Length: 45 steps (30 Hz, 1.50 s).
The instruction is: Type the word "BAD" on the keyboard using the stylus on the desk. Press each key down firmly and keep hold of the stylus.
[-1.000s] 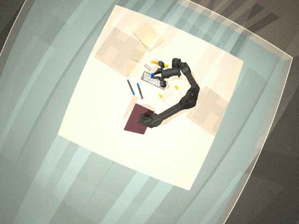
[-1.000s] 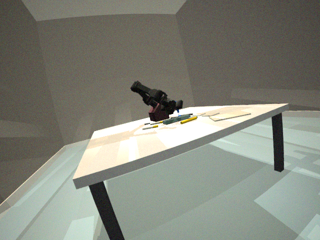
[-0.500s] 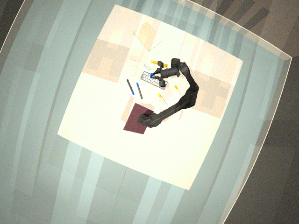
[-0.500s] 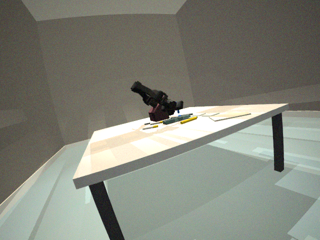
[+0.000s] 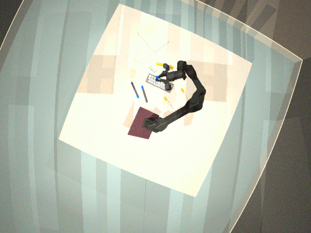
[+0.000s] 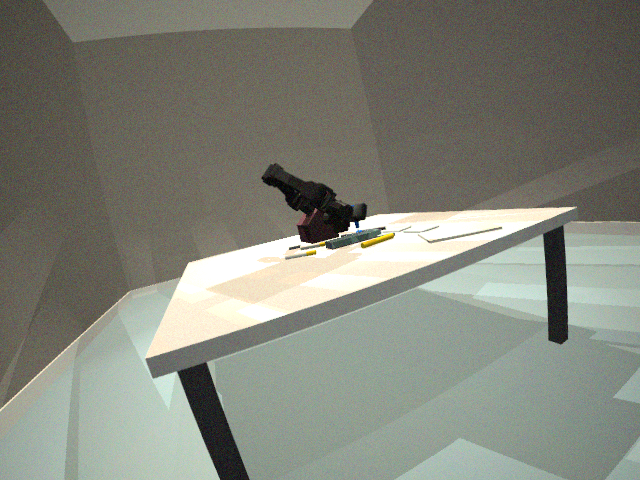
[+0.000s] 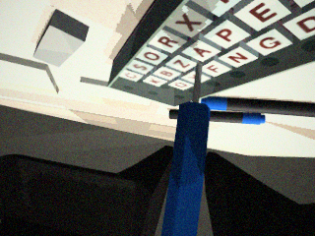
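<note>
The keyboard (image 5: 150, 80) (image 6: 345, 240) (image 7: 145, 44) has white keys with red letters. My gripper (image 5: 158, 78) (image 7: 188, 156) is shut on the blue stylus (image 6: 357, 224) (image 7: 193, 125), whose thin grey tip points at the keys. In the wrist view the tip shows at the lower edge of the A key (image 7: 201, 50), above the F and Y keys. I cannot tell whether it touches or presses a key. The B key (image 7: 166, 73) is left of the tip, the D key (image 7: 307, 24) far to its right. The Y key is partly hidden by the stylus.
Two black pens with blue ends (image 5: 134, 89) (image 5: 144, 93) lie beside the keyboard. A yellow marker (image 5: 160, 64) (image 6: 377, 240) lies on its other side, near a small grey block (image 7: 61, 36). Two white pens with yellow caps (image 5: 164, 98) (image 5: 182, 90) lie nearer the arm.
</note>
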{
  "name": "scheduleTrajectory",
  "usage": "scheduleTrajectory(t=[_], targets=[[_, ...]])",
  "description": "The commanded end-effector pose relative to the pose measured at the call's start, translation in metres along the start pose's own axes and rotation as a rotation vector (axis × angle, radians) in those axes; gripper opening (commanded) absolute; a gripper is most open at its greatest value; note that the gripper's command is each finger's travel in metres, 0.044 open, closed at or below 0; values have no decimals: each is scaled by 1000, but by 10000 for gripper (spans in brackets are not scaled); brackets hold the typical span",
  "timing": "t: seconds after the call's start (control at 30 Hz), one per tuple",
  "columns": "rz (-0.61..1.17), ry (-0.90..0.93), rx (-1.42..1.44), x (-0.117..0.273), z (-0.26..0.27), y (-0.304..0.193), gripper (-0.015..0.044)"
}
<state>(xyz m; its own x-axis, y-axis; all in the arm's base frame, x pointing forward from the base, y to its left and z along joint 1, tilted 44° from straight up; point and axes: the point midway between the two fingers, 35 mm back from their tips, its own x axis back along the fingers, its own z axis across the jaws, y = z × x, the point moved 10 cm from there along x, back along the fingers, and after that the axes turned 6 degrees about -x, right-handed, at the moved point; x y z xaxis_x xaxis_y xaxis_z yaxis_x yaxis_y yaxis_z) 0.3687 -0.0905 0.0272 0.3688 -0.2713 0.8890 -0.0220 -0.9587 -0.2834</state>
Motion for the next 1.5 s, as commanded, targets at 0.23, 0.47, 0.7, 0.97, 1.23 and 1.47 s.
scheduleTrajectory(t=[0.23,0.47,0.7,0.97,1.23,1.47], targets=[[-4,-2,7,-2,1,3,81],[-4,-2,7,-4,1,6,81],[-4,-2,7,-6,1,9,81],[-4,-2,7,-5,1,8,81],[-4,-2,7,-2,0,2,81],[-3,-3,7,12,-4,-25,81]])
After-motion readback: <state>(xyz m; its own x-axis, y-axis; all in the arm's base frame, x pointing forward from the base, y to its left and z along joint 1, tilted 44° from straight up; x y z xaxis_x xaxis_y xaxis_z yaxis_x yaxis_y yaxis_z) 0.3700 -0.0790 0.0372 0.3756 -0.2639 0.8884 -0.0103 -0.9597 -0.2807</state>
